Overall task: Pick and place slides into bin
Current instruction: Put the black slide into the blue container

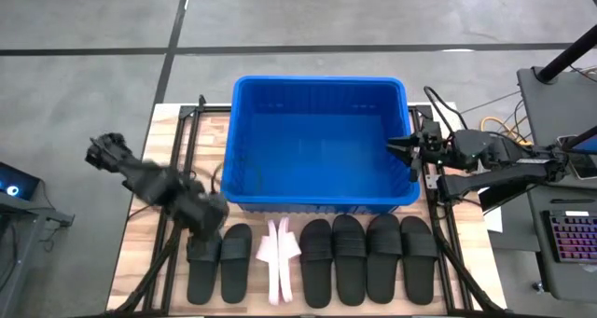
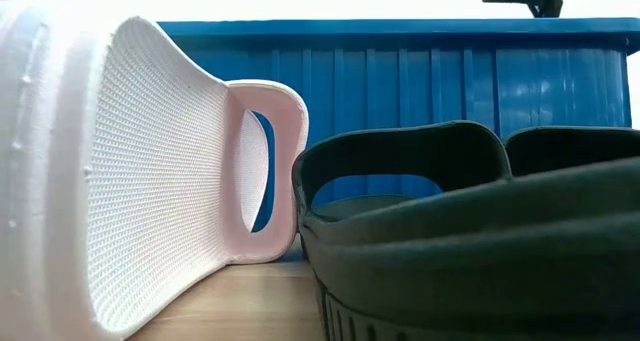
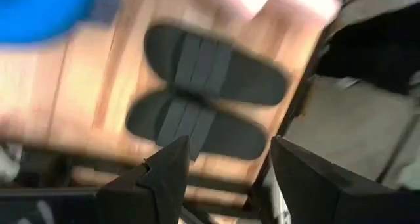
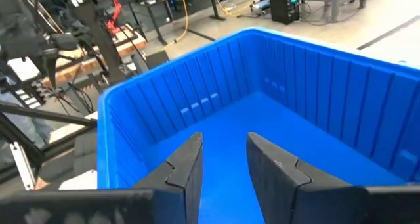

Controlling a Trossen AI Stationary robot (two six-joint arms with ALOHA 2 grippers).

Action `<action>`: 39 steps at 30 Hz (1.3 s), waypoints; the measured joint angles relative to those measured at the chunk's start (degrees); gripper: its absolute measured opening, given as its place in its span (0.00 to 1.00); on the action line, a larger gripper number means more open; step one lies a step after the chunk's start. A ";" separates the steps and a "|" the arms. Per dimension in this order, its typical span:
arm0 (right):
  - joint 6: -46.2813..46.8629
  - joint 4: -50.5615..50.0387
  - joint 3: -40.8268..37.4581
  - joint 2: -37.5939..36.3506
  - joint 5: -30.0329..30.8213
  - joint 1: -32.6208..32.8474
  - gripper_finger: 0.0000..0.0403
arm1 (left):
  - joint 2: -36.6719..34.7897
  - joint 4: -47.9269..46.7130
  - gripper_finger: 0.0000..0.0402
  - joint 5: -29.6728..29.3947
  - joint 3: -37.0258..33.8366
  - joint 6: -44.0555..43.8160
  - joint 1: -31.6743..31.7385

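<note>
The blue bin stands mid-table and is empty inside. Several black slides lie soles down in a row along the near edge, two at the left and more at the right. The pink pair stands on edge between them, close up in the low view. My left gripper is open and empty above the leftmost black slide. My right gripper hovers over the bin's right rim, its fingers a little apart and empty.
Black metal frame rails run along both sides of the wooden table. A keyboard and cables lie beyond the right edge. The bin's near wall fills the low view behind the slides.
</note>
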 joint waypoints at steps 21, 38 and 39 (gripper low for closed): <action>-0.24 -6.62 -0.04 -0.02 -0.04 0.00 0.24 | 22.92 1.04 0.49 -12.58 -6.99 -11.82 -23.36; -0.02 -7.57 -0.31 -0.02 -0.04 0.00 0.21 | 22.30 2.91 0.49 -17.53 -21.50 -29.44 -30.56; -0.02 -7.57 -0.31 -0.02 -0.04 0.00 0.21 | 22.32 2.94 0.49 -17.55 -22.06 -29.49 -30.53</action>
